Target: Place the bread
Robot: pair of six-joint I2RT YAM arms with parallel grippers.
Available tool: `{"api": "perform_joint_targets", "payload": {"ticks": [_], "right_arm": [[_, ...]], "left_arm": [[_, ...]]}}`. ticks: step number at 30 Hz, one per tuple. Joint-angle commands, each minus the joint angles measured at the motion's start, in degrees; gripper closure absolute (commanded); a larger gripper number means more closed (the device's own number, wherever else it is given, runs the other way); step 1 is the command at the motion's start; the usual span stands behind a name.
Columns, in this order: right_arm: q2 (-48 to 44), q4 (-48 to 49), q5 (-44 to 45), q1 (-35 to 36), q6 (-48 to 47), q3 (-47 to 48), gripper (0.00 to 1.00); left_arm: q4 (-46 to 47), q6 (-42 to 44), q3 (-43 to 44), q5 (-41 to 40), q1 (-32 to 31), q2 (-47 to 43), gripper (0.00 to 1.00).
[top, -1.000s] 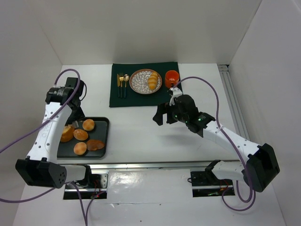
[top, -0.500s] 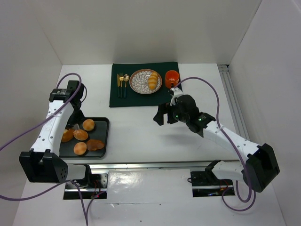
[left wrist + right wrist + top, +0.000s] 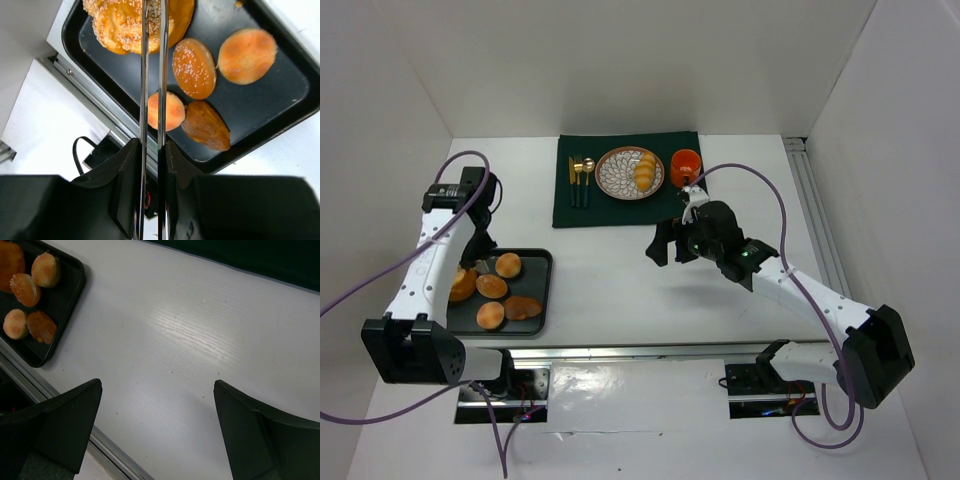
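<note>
Holding the left tool [image 3: 153,30] closed on metal tongs above the loaf [image 3: 120,25] on the tray [image 3: 260,100], likely squeezing them to grip it, with the right tool [image 3: 157,387] spread empty over the surface [image 3: 190,330], one roll [image 3: 645,170] already on the plate [image 3: 610,172].

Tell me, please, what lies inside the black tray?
The black tray holds five breads: a large seeded loaf, a seeded bun, two plain buns and a flat brown piece. From above, the left arm covers part of the loaf.
</note>
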Motion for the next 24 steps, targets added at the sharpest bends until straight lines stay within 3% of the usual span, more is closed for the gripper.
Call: {"api": "perform_joint_targets", "payload": {"ticks": [1, 8, 15, 22, 24], "right_arm": [[-1.4, 2.6, -0.5, -0.4, 0.3, 0.0, 0.0], [1.2, 2.6, 0.0, -0.4, 0.3, 2.1, 0.0], [2.3, 2.6, 1.2, -0.4, 0.9, 2.7, 0.0], [-2.8, 0.2, 10.4, -0.9, 3.3, 2.7, 0.0], [-4.6, -2.0, 15.3, -0.9, 4.8, 3.3, 0.0]], "left_arm": [[-1.9, -0.3, 5.0, -3.4, 0.3, -2.4, 1.0], [-1.9, 2.3, 10.7, -2.9, 0.3, -3.6, 1.0], [-1.9, 7.0, 24.5, -1.1, -1.7, 0.9, 1.0], [1.6, 9.9, 40.3, 0.3, -13.8, 14.4, 1.0], [1.6, 9.9, 48.3, -0.2, -17.7, 19.0, 1.0]]}}
